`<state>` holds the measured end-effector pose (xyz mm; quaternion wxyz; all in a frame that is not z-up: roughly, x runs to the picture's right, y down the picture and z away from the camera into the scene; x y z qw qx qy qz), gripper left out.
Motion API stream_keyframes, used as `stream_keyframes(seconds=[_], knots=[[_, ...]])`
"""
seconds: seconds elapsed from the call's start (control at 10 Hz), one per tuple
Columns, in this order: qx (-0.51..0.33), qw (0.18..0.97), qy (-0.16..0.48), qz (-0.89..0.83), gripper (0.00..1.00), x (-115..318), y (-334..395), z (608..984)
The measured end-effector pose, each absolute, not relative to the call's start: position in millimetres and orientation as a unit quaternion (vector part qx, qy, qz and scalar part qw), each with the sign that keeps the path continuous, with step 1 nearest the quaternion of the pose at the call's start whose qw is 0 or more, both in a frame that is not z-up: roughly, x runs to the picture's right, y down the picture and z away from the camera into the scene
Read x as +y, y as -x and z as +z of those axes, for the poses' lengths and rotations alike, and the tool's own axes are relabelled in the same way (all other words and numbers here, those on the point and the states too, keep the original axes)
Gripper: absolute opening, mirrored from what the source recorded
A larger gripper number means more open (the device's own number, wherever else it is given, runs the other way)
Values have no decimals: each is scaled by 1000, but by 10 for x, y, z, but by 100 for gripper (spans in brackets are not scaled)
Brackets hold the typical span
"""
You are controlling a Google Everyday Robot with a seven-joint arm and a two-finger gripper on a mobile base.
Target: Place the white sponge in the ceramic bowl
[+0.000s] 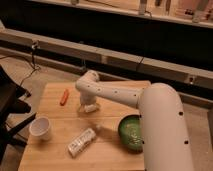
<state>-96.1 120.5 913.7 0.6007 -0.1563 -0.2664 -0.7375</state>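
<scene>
My gripper [89,105] is down at the wooden table [55,107], near its middle, at the end of the white arm [115,94] that reaches in from the right. I cannot make out the white sponge as a separate thing. A pale shape sits right at the gripper's tip, and I cannot tell it apart from the gripper. The ceramic bowl [131,133] is dark green with a lighter centre. It stands on the table's front right, to the right of and nearer than the gripper, partly behind the arm's big white body.
A clear plastic bottle [82,141] with a white label lies on its side at the front of the table. A white cup [40,128] stands at the front left. An orange, carrot-like thing [64,96] lies at the back left. A dark chair [10,107] stands left of the table.
</scene>
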Motion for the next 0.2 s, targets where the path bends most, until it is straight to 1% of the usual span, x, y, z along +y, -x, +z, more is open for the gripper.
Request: stream_keyframes(seconds=[0.2], knots=[[-260, 600, 154, -740, 80, 1147, 982, 9157]])
